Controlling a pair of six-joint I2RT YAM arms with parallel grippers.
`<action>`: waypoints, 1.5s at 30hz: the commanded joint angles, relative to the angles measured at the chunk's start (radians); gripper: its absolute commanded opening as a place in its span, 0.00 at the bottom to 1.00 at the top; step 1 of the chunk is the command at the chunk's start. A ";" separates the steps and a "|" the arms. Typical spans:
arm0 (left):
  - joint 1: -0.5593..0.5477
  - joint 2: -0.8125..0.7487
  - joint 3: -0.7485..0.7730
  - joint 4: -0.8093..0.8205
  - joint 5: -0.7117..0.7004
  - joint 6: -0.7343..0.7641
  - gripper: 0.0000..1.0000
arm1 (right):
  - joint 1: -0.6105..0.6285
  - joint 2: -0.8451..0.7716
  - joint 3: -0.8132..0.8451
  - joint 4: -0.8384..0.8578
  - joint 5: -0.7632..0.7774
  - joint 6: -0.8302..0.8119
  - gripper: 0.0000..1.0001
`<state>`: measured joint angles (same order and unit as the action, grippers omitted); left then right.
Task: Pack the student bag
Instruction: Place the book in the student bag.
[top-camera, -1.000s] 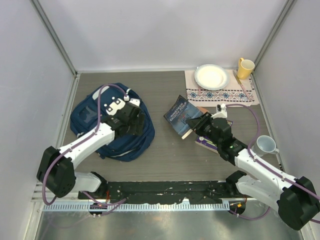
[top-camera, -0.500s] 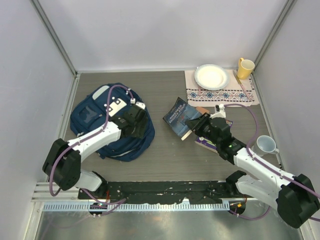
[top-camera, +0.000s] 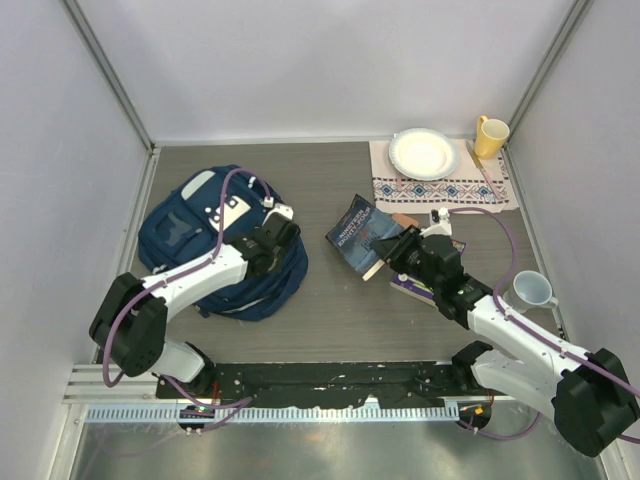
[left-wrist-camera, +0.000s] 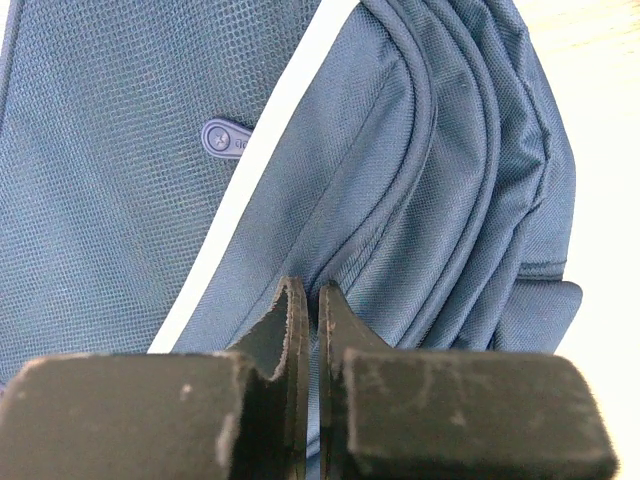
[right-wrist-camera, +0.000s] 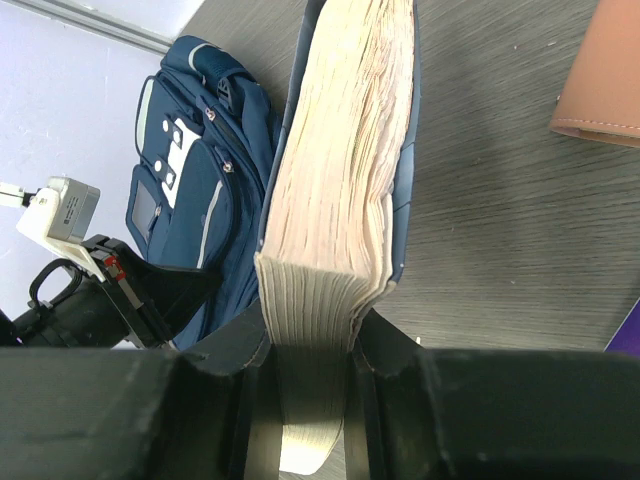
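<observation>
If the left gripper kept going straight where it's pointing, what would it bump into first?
The student bag. The left gripper points right at its blue fabric folds and looks about touching them.

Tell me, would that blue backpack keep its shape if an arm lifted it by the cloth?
Probably not: the backpack lies slumped, its cloth bunched in soft folds, so it would likely sag and drape. It looks slack rather than stuffed, so probably light for its size. Pushed, it would more likely crumple than slide.

White-shelled left arm (top-camera: 190, 282) and right arm (top-camera: 522, 338), black joints (top-camera: 125, 332), purple cables (top-camera: 514, 250), scuffed black end effector fingers (left-wrist-camera: 292, 335).
</observation>
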<state>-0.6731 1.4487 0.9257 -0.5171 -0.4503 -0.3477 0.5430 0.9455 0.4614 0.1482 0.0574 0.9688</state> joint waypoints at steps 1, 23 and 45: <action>0.010 -0.045 0.016 0.022 -0.045 -0.013 0.00 | -0.006 -0.028 0.022 0.154 -0.007 0.015 0.02; 0.018 -0.214 0.348 -0.032 0.186 0.105 0.00 | -0.071 -0.186 0.094 0.057 -0.195 0.030 0.01; 0.161 -0.286 0.338 0.112 0.481 0.024 0.00 | 0.008 0.173 0.045 0.580 -0.459 0.317 0.01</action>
<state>-0.5137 1.1893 1.2137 -0.5995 -0.0582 -0.3008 0.5110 1.0782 0.4446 0.4622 -0.3721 1.2369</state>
